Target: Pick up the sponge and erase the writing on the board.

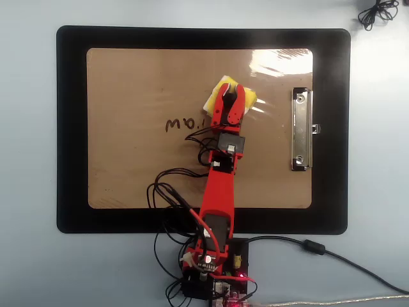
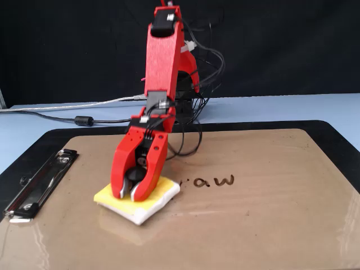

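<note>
The brown board (image 1: pixel 128 166) lies on a black mat (image 1: pixel 70 128), with its silver clip (image 1: pixel 301 130) at the right in the overhead view. The yellow sponge (image 1: pixel 251 97) lies flat on the board just right of the dark writing (image 1: pixel 182 123). My red gripper (image 1: pixel 231 89) points down onto the sponge's middle, with the jaws open on it. In the fixed view the gripper (image 2: pixel 129 196) presses on the sponge (image 2: pixel 166 191), which has a white underside. The writing (image 2: pixel 214 181) starts right at the sponge's edge. The board (image 2: pixel 253 225) shows glare.
The arm's base and loose wires (image 1: pixel 211 268) sit at the mat's near edge in the overhead view. A black cable (image 1: pixel 332 256) runs off to the right. A coiled cord (image 1: pixel 377 13) lies at the top right. The clip (image 2: pixel 39 183) is at the left in the fixed view.
</note>
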`<state>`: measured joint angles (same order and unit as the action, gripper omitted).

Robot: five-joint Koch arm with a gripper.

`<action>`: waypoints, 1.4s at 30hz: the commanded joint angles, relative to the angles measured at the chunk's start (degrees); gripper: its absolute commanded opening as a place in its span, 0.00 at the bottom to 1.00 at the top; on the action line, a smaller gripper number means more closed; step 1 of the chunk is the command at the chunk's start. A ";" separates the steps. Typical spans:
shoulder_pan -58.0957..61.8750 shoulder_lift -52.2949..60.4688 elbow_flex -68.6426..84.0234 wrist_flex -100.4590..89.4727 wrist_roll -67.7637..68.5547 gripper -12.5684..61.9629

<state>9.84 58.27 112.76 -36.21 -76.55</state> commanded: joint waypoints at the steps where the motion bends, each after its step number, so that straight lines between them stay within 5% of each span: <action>1: 0.26 4.83 7.38 -0.26 -0.70 0.06; 9: -3.52 36.74 40.43 -0.35 -4.13 0.06; 19: -4.66 4.66 5.01 -0.44 -4.48 0.06; 28: -10.37 37.09 39.46 -0.18 -6.68 0.06; 37: -12.13 13.27 14.24 1.05 -8.96 0.06; 42: -13.71 22.15 25.84 0.70 -9.05 0.06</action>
<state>-2.90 75.06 132.45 -35.95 -84.73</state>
